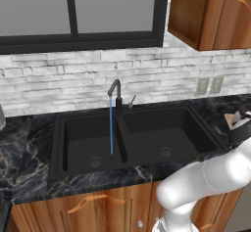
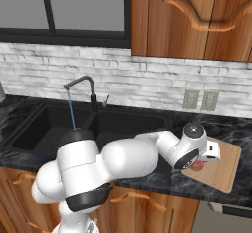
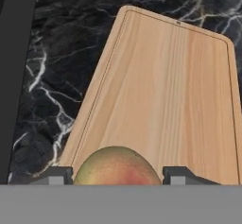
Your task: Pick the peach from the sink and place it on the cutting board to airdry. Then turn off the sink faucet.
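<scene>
The peach (image 3: pixel 116 166), reddish-orange with a yellow-green side, sits between my gripper (image 3: pixel 118 176) fingertips, which press against both its sides. It hangs low over the near end of the light wooden cutting board (image 3: pixel 165 90). In the right base view the hand (image 2: pixel 199 162) is over the board's (image 2: pixel 224 165) left end, with a bit of the red peach (image 2: pixel 198 165) under it. The black sink (image 1: pixel 147 128) holds no fruit. Its gooseneck sink faucet (image 1: pixel 115 91) pours a thin blue stream (image 1: pixel 111 126) into the left basin, and its lever (image 1: pixel 131 101) is angled to the right.
Black marble counter (image 3: pixel 61 53) surrounds the board. The sink's right rim (image 3: pixel 14 76) runs along the left of the hand view. Wall outlets (image 2: pixel 199 100) sit behind the board, with wooden upper cabinets (image 2: pixel 192 15) overhead. My arm (image 2: pixel 133 156) spans the sink's front right edge.
</scene>
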